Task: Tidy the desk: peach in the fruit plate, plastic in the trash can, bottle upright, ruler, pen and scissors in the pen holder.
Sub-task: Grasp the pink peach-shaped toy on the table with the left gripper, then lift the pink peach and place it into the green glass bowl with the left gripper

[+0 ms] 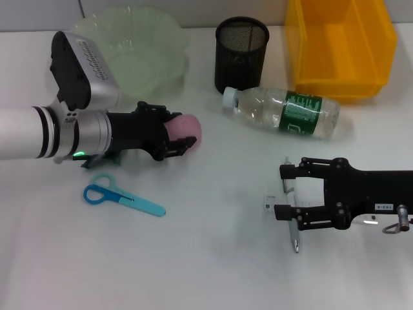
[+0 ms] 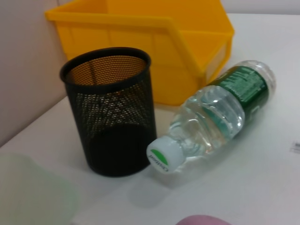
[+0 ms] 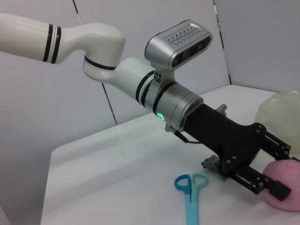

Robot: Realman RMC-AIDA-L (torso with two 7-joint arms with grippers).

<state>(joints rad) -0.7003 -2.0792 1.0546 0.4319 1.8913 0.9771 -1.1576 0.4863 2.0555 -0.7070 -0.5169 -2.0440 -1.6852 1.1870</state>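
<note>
Peach (image 1: 188,129) sits on desk (image 1: 213,258) just in front of fruit plate (image 1: 139,55), not in it; left gripper (image 1: 184,134) has fingers either side of peach, still closing around it, not yet gripping the fruit, low over the surface. Right wrist view confirms: black finger (image 3: 276,190) beside pink ball, green bowl rim behind. Scissors (image 1: 122,197) lie flat near the left arm, on its near side, blade cover on, apart from the peach. Pen holder (image 1: 241,53) upright at back centre, looks empty in left wrist view. Bottle (image 1: 284,112) on its side, cap toward the holder, just in front of trash can (image 1: 341,45); the can is cut off at upper edge of head view. Right gripper (image 1: 289,192) low over desk at right, jaws spread wide w/ nothing gripped; pen (image 1: 292,223) lies under and between its fingers, partly covered, tip pointing toward near edge. Thin clear strip w/ markings beside pen, prob. ruler (image 1: 268,205), hard to make out against white. No plastic scrap identifiable.
</note>
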